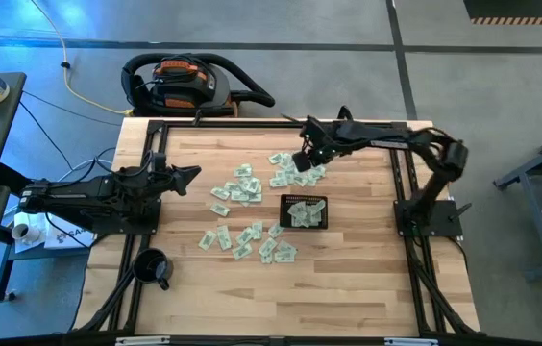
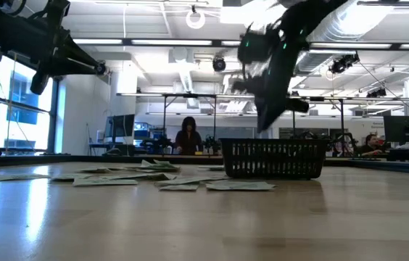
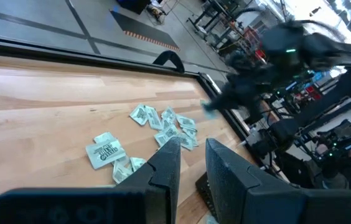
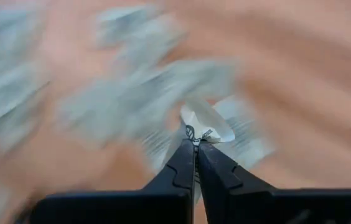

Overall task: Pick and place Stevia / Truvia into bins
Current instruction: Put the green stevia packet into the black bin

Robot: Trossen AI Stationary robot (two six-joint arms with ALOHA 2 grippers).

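Many pale green and white Stevia sachets (image 1: 242,192) lie flat and scattered over the middle of the wooden table. The black mesh basket (image 1: 285,213) stands right of them with a few sachets inside; it also shows in the low view (image 2: 273,159). My right gripper (image 4: 195,144) hangs above the far sachets, behind the basket, shut on one sachet (image 4: 206,124). My left gripper (image 1: 192,174) waits at the table's left, clear of the sachets, its fingers (image 3: 168,163) apart with nothing between them. My right gripper pinches one sachet by its edge (image 4: 198,135) between its two fingertips. The fingers come steeply from above. The sachet sticks out beyond the tips, lifted clear of the table and of the other sachets.
A round black mug (image 1: 153,267) stands near the front left corner. A vacuum cleaner (image 1: 180,82) sits on the floor behind the table's far edge. Bare wood stretches along the table's near side. People sit in the room beyond, in the low view.
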